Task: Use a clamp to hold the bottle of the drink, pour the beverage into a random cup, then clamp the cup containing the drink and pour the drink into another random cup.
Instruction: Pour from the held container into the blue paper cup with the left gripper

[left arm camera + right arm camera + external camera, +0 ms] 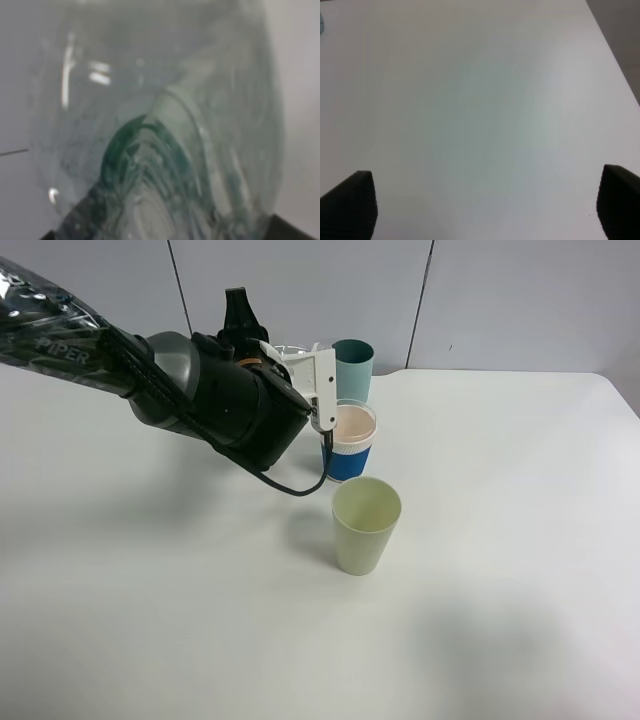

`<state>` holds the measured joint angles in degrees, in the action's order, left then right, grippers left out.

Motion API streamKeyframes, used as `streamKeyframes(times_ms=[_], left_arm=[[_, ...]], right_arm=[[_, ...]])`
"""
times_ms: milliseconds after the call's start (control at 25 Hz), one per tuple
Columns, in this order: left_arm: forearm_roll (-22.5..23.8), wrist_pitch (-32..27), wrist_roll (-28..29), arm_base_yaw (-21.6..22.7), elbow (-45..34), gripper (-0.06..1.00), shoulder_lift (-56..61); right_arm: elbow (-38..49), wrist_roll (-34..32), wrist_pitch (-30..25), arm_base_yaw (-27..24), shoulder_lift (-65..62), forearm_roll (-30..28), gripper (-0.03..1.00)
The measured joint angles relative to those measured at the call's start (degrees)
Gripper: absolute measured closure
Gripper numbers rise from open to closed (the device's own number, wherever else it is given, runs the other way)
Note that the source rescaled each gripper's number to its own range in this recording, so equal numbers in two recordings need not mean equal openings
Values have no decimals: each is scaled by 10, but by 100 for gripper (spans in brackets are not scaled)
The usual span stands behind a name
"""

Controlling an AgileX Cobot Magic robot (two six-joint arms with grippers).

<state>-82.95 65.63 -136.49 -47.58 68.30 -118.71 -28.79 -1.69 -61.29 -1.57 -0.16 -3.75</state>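
My left gripper (268, 338) is shut on the bottle (288, 348). The thick black arm hides most of the bottle in the high view. In the left wrist view the clear bottle (165, 125), with green showing through it, fills the frame. The gripper's white block (320, 380) hangs just left of and above the blue-banded cup (352, 455), whose inside looks pinkish-cream. I cannot make out any stream of beverage. In front of that cup stands the pale yellow-green cup (365, 525), upright. My right gripper (485, 205) is open over bare table, out of the high view.
A darker teal cup (353, 365) stands behind the blue-banded cup, near the white table's (500, 540) far edge. A black cable (295, 487) loops down from the left wrist towards the table. Grey wall panels close off the back.
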Motion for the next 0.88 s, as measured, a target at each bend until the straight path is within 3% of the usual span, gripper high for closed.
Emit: streamKeyframes(times_ms=[880], left_arm=[[70, 2, -61, 0, 0, 93, 0]], right_arm=[[0, 0, 0, 0, 0, 0, 36]])
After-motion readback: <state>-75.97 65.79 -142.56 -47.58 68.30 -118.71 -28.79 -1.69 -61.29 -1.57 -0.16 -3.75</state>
